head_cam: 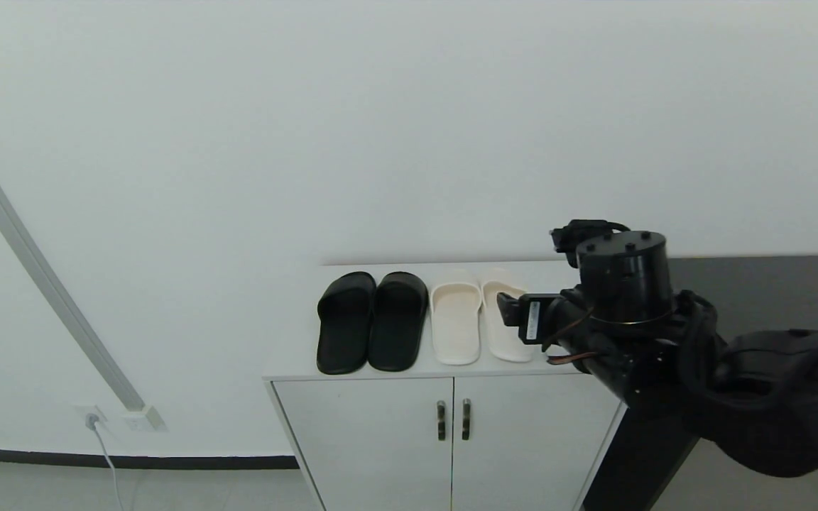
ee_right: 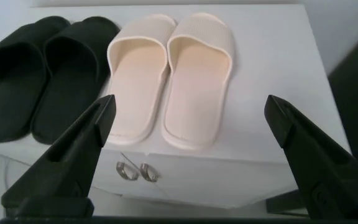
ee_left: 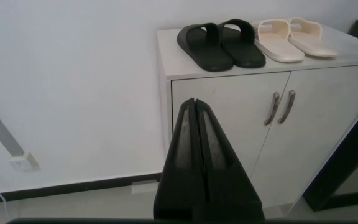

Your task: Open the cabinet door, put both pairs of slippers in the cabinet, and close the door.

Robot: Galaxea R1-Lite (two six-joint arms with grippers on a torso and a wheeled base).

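You have matte black slippers (head_cam: 395,319) beside textured cream slippers (head_cam: 455,323) atop the shut cabinet (head_cam: 366,440). Your right gripper (ee_right: 190,106) gapes wide; left gripper (ee_left: 195,102) is pinched together.

Setting: plain indoor room, reads as a staged test space with a home-entry corner. Evidence:
- bare white wall (head_cam: 409,106)
- low two-door cabinet (head_cam: 380,440) against it at 12 o'clock, with black slippers (head_cam: 372,321) and cream slippers (head_cam: 455,323) on top
- surface-mounted trunking (head_cam: 40,273) running down to a wall socket (head_cam: 89,415) at 8 o'clock of the cabinet, with a cable (head_cam: 107,454) plugged in
- black skirting (head_cam: 125,461)
- pale floor (head_cam: 167,493)
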